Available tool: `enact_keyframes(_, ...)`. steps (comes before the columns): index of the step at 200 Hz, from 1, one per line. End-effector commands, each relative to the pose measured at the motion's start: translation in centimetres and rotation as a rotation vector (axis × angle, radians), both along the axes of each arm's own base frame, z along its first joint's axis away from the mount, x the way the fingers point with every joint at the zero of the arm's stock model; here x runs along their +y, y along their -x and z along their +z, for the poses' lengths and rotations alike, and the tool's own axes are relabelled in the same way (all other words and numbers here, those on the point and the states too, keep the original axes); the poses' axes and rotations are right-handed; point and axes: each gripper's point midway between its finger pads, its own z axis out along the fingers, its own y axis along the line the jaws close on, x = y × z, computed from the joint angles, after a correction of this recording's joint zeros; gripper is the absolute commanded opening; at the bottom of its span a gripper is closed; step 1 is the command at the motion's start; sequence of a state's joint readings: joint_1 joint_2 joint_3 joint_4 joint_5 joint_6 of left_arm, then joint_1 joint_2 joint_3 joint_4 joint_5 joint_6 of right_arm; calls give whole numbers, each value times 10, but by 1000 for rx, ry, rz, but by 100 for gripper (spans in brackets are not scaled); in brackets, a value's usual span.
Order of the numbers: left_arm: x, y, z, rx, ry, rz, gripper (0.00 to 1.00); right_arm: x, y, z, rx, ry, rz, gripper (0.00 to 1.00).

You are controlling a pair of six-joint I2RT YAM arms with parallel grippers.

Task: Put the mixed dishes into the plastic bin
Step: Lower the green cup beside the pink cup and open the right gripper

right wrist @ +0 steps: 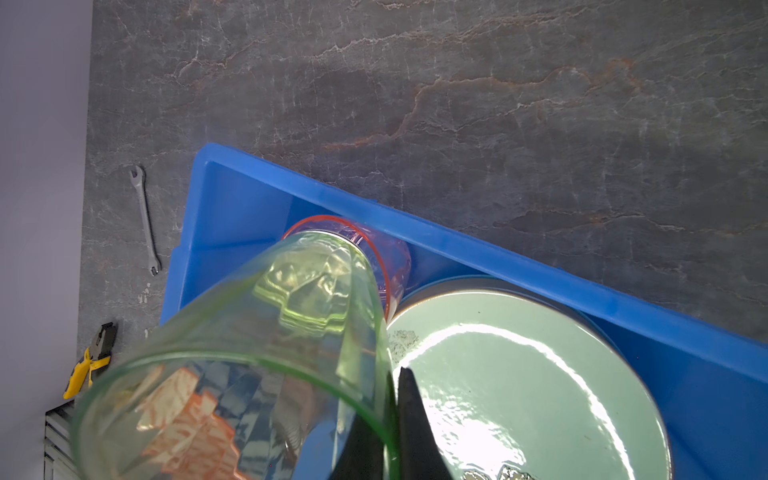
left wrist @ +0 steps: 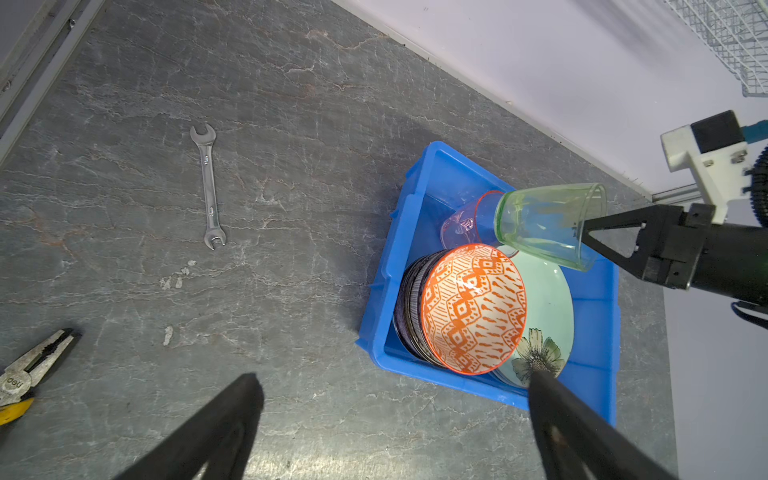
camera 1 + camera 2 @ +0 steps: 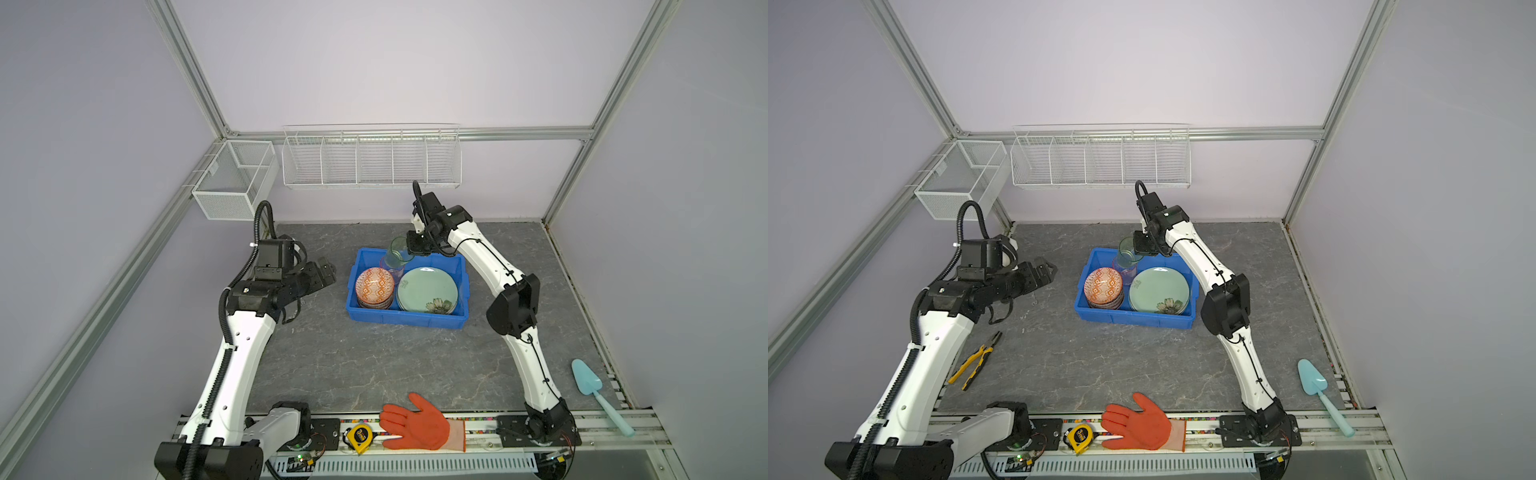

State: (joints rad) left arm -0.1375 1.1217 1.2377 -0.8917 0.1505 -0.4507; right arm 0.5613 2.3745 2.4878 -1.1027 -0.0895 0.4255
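1. Nesting the green cup (image 2: 544, 224) into the pink cup (image 2: 461, 226) looks like the step in hand. The task seems nearly done, as the other dishes in view already sit in the plastic bin (image 3: 405, 320).
2. Green cup: aloft and tilted over the bin's far side, with its base at the pink cup's mouth. Whether the base has entered cannot be told.
3. Bin contents: the pink cup at the far side; the orange bowl (image 3: 375, 284) on top of a bowl stack; the mint plate (image 3: 428, 289) just beside it.
4. Right pincer (image 2: 579, 230): closed on the green cup's rim, one finger inside the wall and one outside.
5. Handling: line the green cup's axis up with the pink cup before lowering. A slanted entry could wedge it or tip the pink cup. Let go only once it is seated.
6. Right arm: reaches over the bin, elbow raised, wrist angled down.
7. Left pincer (image 3: 330, 274): spread wide and empty, above the counter (image 3: 374, 365) and apart from the bin's left wall. The forearm is roughly level and points toward the bin.
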Motion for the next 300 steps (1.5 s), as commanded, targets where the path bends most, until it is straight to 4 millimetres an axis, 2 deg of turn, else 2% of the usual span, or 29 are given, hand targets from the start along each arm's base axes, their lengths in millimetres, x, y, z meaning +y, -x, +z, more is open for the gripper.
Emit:
enact_keyframes(1, 4, 2, -1, 2, -18, 1, 99, 2, -1, -1, -15, 19, 12, 9)
enact_keyframes(84, 3, 2, -3, 4, -15, 1, 99, 11, -2, -12, 0, 6, 23, 12)
enact_keyframes(211, 7, 4, -6, 11, -22, 5, 99, 25, -5, -15, 6, -56, 34, 20)
enact_keyframes(239, 8, 4, -8, 15, -24, 10, 99, 25, -4, 2, -16, -70, 41, 21)
enact_keyframes(300, 9, 1, -9, 10, -28, 5, 99, 7, 5, 62, -120, -76, 45, 23)
